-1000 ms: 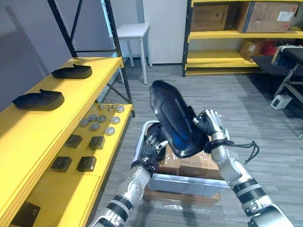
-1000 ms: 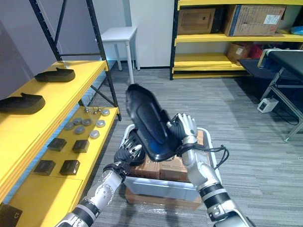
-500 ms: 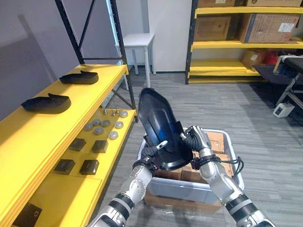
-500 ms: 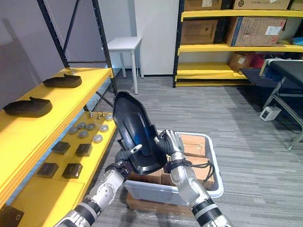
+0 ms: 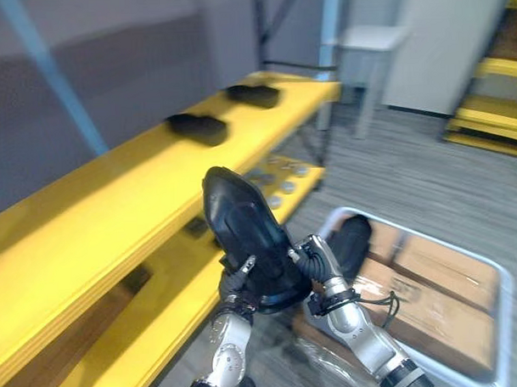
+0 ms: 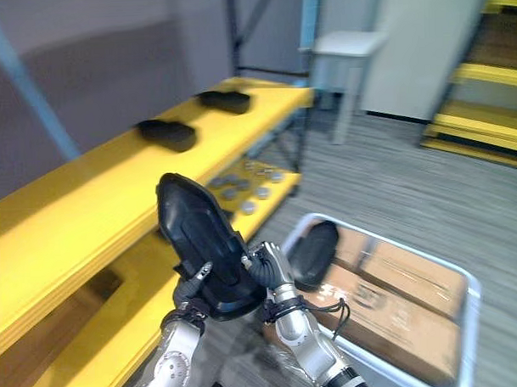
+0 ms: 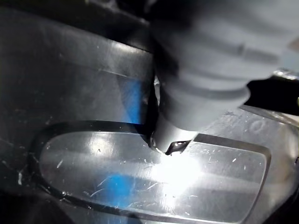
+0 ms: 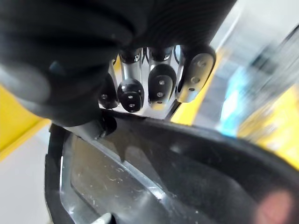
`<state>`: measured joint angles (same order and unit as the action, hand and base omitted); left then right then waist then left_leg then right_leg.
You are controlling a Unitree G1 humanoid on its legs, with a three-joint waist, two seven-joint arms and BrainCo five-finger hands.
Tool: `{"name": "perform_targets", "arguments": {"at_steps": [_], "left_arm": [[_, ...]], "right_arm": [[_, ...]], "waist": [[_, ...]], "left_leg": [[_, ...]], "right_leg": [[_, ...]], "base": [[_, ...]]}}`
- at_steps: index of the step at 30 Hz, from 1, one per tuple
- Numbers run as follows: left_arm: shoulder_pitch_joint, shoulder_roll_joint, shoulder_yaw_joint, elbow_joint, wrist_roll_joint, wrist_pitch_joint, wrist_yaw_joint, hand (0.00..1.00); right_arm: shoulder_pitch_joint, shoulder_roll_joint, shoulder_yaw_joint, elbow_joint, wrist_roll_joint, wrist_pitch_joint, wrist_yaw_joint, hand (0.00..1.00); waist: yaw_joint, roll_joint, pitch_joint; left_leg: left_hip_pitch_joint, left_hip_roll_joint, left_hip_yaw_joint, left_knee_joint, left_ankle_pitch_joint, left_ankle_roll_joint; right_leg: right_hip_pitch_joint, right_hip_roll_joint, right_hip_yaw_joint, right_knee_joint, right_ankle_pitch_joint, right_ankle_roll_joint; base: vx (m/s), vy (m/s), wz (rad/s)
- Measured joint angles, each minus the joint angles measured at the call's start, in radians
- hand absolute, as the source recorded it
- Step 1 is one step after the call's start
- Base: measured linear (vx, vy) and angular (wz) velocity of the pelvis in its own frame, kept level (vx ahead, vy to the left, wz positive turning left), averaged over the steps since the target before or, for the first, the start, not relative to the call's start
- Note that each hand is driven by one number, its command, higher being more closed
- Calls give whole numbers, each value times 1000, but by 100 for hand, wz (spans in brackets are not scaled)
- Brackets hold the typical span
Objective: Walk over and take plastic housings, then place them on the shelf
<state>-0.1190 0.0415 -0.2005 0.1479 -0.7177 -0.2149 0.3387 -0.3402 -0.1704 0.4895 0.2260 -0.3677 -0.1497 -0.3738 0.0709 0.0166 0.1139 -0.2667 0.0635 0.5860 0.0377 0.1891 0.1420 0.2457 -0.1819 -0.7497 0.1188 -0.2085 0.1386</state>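
Where the fingers (image 8: 161, 88) of the right hand (image 5: 319, 263) curl over its rim and the left hand (image 5: 234, 283) clamps the opposite edge, the housing (image 5: 247, 232) stands upright between them, just beside the shelf (image 5: 90, 225). It looks stiff, light and glossy, so probably slippery; the rim suits gripping. Behind, the bin (image 5: 504, 321) holds boxes (image 5: 432, 294) and another housing (image 5: 354, 245).

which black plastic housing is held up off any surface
The large black plastic housing gripped between the left hand and the right hand. Two other housings lie on the yellow shelf and a fourth housing sits in the grey bin.
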Motion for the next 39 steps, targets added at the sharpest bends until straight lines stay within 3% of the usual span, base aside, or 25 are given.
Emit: {"name": "perform_targets", "arguments": {"at_steps": [2,3,4,5,6,7,8,9,11,13,14,16,19,20,22,28,32,35,37,38,39], "left_arm": [[43,29,43,-81,85,0,7,100],[73,32,69,-134,156,2,10,100],[95,33,83,-172,220,2,13,100],[96,34,86,-179,253,2,13,100],[95,34,85,-183,301,2,13,100],[91,37,85,-191,336,4,13,100],[89,42,83,-201,366,7,14,100],[89,59,76,-211,411,8,16,100],[89,75,58,-224,455,8,19,100],[87,90,54,-268,502,6,18,100],[85,95,54,-275,507,4,15,100],[84,111,38,-285,508,1,2,100],[84,112,26,-283,522,2,-9,100],[83,111,27,-281,542,3,-16,100],[66,112,25,-275,565,3,-22,100],[45,112,31,-198,538,15,-31,100],[5,104,26,-131,431,29,-55,100],[-61,97,30,-88,327,33,-59,100],[-127,90,39,-55,264,35,-58,100],[-147,91,44,-43,248,36,-58,100],[-189,92,58,-15,213,40,-57,100]], "right_arm": [[-17,44,17,12,0,-1,6,100],[-13,71,21,12,0,-3,6,100],[-10,74,23,12,1,-13,10,100],[-7,72,22,11,1,-19,15,100],[2,67,16,12,8,-21,22,0],[11,69,2,7,10,-22,36,0],[25,71,-4,-4,15,-23,42,0],[43,75,-13,-11,21,-23,47,0],[71,79,-21,-11,21,-23,52,0],[87,81,-23,-20,21,-23,52,0],[90,82,-24,-25,21,-23,53,0],[135,92,-49,-64,21,-23,64,0],[177,97,-62,-95,29,-19,77,0],[189,98,-67,-99,44,-19,83,0],[215,101,-95,-142,48,-16,94,0],[276,111,-176,-312,96,-17,121,0],[298,108,-289,-419,158,-19,134,0],[300,106,-421,-472,293,-22,149,0],[300,103,-507,-492,504,-48,156,0],[300,101,-521,-492,555,-55,159,0],[300,94,-537,-494,708,-71,177,0]], "waist": [[30,-15,-3],[29,-19,-8],[31,-20,-7],[29,-22,-7],[15,-23,-7],[-8,-23,-7],[-15,-23,-6],[-24,-23,-2],[-34,-20,1],[-46,-19,2],[-49,-22,0],[-52,-25,-2],[-44,-27,-3],[-57,-20,-8],[-56,-21,-10],[-82,-20,-17],[-110,-20,-30],[-131,-19,-32],[-152,-19,-32],[-156,-19,-33],[-165,-18,-33]], "left_leg": [[4,-48,-43,1,-12,6],[20,-94,-97,2,-34,12],[52,-125,-147,1,-59,1],[73,-142,-179,0,-70,3],[114,-171,-252,-7,-84,0],[146,-191,-324,-12,-90,-11],[164,-194,-369,-14,-96,-20],[194,-193,-422,-17,-102,-28],[232,-193,-482,-24,-110,-40],[253,-204,-563,-33,-113,-44],[254,-207,-579,-34,-113,-44],[257,-229,-632,-42,-113,-43],[280,-253,-651,-64,-110,-40],[287,-252,-660,-67,-112,-42],[287,-233,-657,-78,-117,-51],[317,-199,-621,-105,-125,-64],[329,-176,-593,-120,-133,-76],[338,-165,-574,-123,-137,-82],[340,-158,-558,-123,-139,-86],[339,-156,-552,-123,-140,-87],[335,-152,-538,-123,-143,-92]], "right_leg": [[27,-25,-36,15,3,-1],[52,-62,-81,86,3,0],[53,-128,-111,256,8,-6],[50,-171,-120,363,24,-31],[31,-251,-114,575,117,-127],[-25,-321,-78,797,145,-191],[-99,-333,-3,923,141,-190],[-197,-306,122,1000,119,-156],[-284,-255,247,982,75,-91],[-379,-176,360,737,19,-16],[-391,-149,393,645,14,-9],[-403,-52,563,342,9,8],[-377,-25,596,218,33,-26],[-340,-4,603,132,102,-53],[-312,23,602,58,153,-60],[-277,64,620,-8,185,-65],[-264,91,644,-45,205,-79],[-254,105,660,-65,217,-87],[-255,114,674,-72,224,-94],[-255,117,682,-77,228,-96],[-259,122,692,-87,236,-99]], "base": [[333,72,107],[416,102,147],[348,104,143],[338,147,147],[232,103,167],[293,95,179],[279,40,166],[306,-1,138],[219,-41,117],[155,-62,110],[127,-77,101],[132,-81,84],[142,-88,30],[117,-89,0],[94,-99,-8],[22,-65,-20],[-36,-15,-24],[-58,-3,-21],[-68,3,-17],[-67,9,-33],[-47,5,-25]]}}
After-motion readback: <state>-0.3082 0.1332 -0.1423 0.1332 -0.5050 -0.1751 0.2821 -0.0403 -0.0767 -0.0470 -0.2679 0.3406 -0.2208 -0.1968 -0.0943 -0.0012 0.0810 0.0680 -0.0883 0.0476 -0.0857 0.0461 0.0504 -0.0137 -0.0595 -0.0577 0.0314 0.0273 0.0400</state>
